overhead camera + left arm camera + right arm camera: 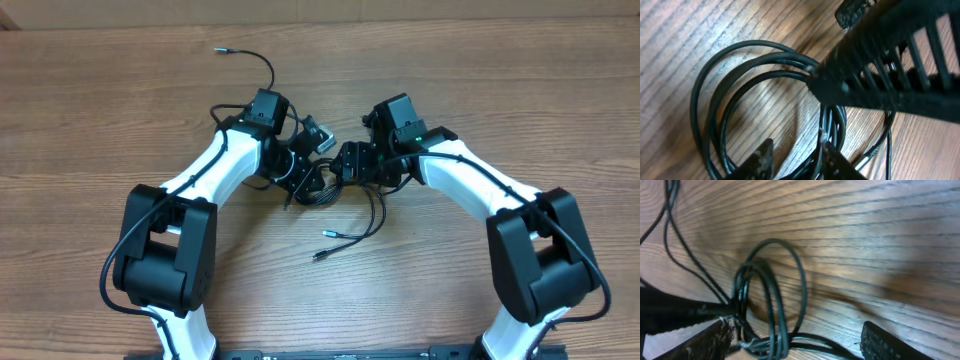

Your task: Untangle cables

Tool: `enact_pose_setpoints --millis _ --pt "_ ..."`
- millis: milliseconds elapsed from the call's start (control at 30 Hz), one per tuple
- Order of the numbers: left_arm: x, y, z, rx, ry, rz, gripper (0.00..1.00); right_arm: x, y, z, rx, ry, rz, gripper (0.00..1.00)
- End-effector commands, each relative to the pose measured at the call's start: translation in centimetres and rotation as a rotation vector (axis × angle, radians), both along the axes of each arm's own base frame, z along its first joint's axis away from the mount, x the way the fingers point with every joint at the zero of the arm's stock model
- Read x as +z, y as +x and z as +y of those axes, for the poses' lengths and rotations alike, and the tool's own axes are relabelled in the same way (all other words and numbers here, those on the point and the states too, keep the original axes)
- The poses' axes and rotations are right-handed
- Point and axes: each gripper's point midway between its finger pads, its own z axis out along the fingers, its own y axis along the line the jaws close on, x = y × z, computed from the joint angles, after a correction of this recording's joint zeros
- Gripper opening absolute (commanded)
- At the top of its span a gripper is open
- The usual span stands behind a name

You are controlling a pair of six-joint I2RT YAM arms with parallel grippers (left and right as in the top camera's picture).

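The thin black flexible cables (322, 192) lie in the middle of the light brown wooden bench (520, 90), just between the two white-and-black arms. Most of them are bunched in one knot of loose round loops. The left wrist view shows several loops (735, 100) lying one over another, and the right wrist view shows the same kind of bundle (771, 300) with strands crossing at one side.

The left fingers (762, 159) stand apart, with bare wood showing between them. Some strands pass close to one finger, but the gap is much wider than a cord, so I judge them released and not grasping. The right fingers (890, 342) are spread wide on both sides of the bundle and grasp nothing. A black finger of the other arm (880, 75) crosses just above the loops.

One slim black cord with a small plug end (250, 53) reaches toward the far side of the bench, but runs back into the knot, so this one is not yet separated. One silver-tipped end and one black-tipped end stick out from the bundle toward the near side. In my judgement the task is only partly done: the central bundle must be pulled open and its cords laid apart.
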Motion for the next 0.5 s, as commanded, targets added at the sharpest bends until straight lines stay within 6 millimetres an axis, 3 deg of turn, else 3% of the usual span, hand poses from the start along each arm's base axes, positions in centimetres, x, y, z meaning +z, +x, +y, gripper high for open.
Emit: enact_pose_setpoints --millis 0,200,400,467 --pt "-0.9 -0.6 0.0 0.04 0.014 0.049 0.35 0.3 0.5 -0.4 -0.024 0.057 0.034 0.83" --pt "-1.6 -1.7 0.2 0.017 0.031 0.073 0.46 -1.2 0.0 -0.7 -0.027 0.05 0.074 0.87" --pt "-2.8 -1.3 0.6 0.042 0.116 0.035 0.4 -1.2 0.1 -0.7 -0.028 0.05 0.071 0.88" --pt "-3.0 -0.5 1.1 0.093 0.148 0.017 0.3 -1.2 0.1 -0.7 -0.028 0.051 0.07 0.88"
